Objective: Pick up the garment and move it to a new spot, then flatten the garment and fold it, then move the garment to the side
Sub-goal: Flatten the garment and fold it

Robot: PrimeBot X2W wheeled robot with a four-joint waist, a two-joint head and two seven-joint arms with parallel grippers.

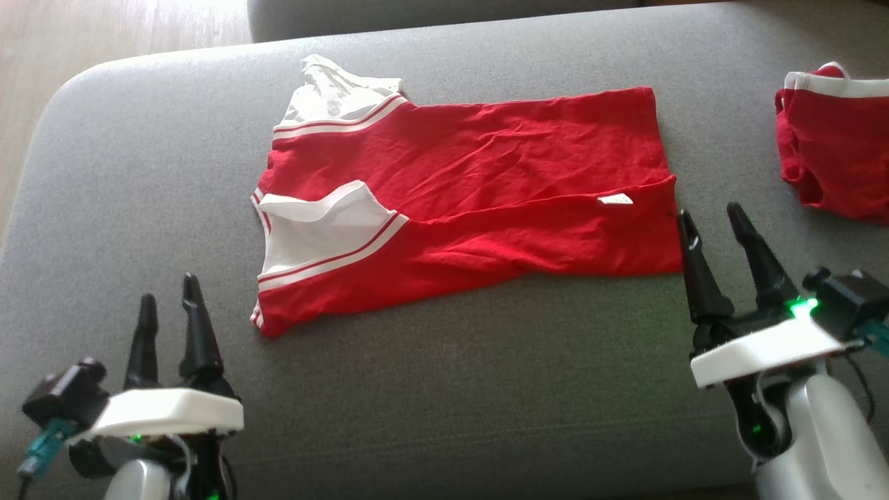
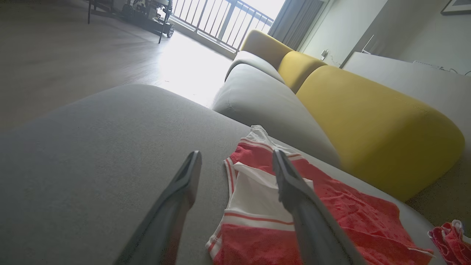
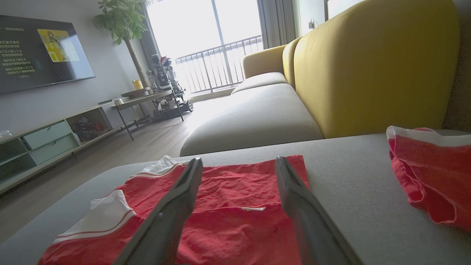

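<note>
The shirt (image 1: 479, 187) lies at one o'clock from the released left gripper (image 1: 169, 292), ten o'clock beside the released right gripper (image 1: 710, 214).

Left pincer (image 1: 169, 289): two long black tapered fingers (image 1: 198, 333), flat white wrist plate (image 1: 170, 411), black camera block (image 1: 66, 403) on outer side, teal plug (image 1: 43, 448) below it. Right pincer (image 1: 709, 212): same build, bright green lamp (image 1: 802, 305), thin black cable (image 1: 865, 389), silver-grey forearm (image 1: 826, 444).
</note>
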